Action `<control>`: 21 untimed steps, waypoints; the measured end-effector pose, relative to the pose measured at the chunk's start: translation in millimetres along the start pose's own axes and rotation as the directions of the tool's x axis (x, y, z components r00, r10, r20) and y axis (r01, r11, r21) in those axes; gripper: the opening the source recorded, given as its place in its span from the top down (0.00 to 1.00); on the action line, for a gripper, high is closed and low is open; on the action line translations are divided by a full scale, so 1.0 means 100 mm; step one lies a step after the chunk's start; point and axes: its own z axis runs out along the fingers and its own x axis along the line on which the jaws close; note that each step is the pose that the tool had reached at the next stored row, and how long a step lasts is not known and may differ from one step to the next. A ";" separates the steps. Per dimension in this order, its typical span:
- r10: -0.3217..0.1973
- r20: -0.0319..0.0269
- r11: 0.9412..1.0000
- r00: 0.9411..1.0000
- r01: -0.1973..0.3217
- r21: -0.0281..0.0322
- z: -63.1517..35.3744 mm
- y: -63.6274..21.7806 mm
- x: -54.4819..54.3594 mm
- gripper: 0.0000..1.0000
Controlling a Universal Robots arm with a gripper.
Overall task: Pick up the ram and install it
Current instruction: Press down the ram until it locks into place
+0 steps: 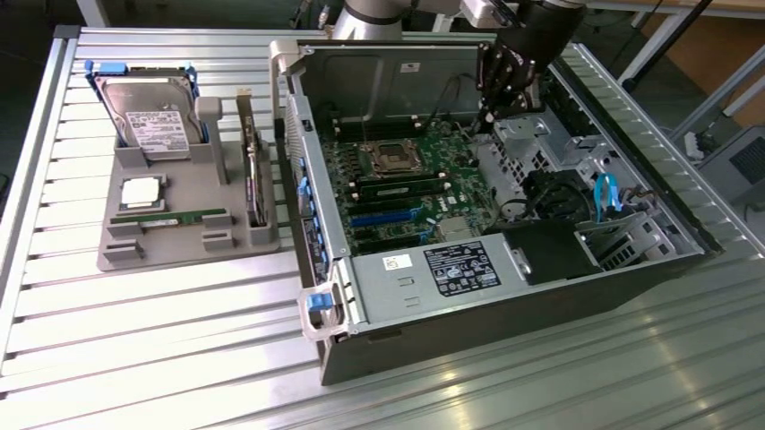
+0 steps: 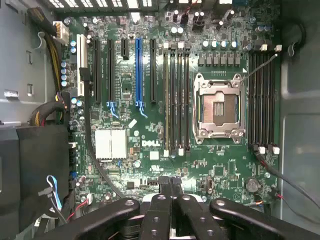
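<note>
Pincer: the gripper, made of black jointed metal bars, hangs over the open computer case. Its slim fingertips are pressed flat together, tip to tip.
Beneath it: the motherboard is a matt green board crowded with small parts. The square, steel-framed processor socket sits between two banks of long black slots.
Seated stick: in the exterior view a thin green ram stick stands on edge in a slot just beside the socket.
Ram: the other ram, a narrow green strip with dark chips, lies flat in a groove of the grey plastic tray. It is well apart from the gripper, on the exterior view's left.
Tray neighbours: a square silver processor chip, a boxy hard drive standing upright, and a dark expansion card on edge.
Edges: sheet-metal walls ring the board, and a black cable curves across it by the long slots.
Open room: the case's side is open toward the gripper. The ribbed aluminium table carries tray and case just beside each other.
</note>
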 end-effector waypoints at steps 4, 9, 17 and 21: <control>0.000 0.000 1.000 1.000 0.000 0.000 0.000 0.000 0.00 0.91; 0.000 0.001 1.000 1.000 0.000 0.000 0.002 0.069 0.00 0.91; 0.000 0.001 1.000 1.000 0.000 0.000 0.341 0.061 0.00 0.91; 0.000 0.001 1.000 1.000 0.000 0.000 0.543 0.055 0.00 0.91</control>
